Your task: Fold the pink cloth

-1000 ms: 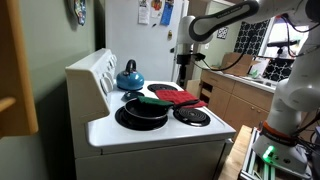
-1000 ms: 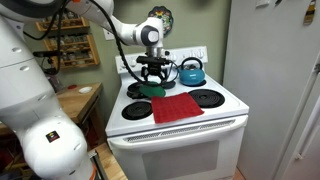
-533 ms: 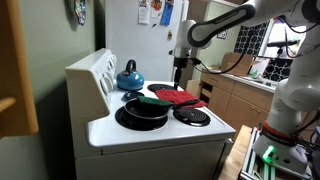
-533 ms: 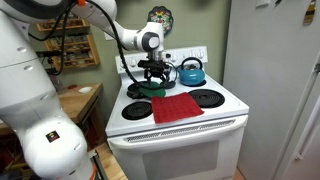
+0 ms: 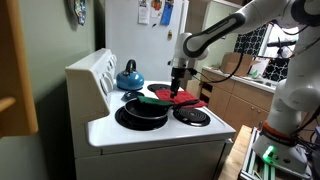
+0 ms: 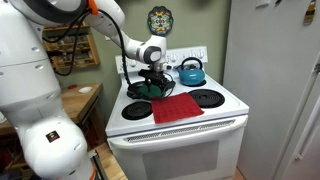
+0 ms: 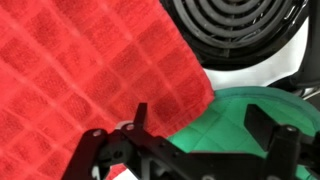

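Reddish waffle-textured pink cloth [image 7: 90, 70] flat across stove [image 6: 180, 150] front.

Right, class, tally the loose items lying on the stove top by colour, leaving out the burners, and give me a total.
Red-pink: 1, the pink cloth
Green: 1, the green item
Blue: 1, the kettle
Black: 1, the pan
Total: 4
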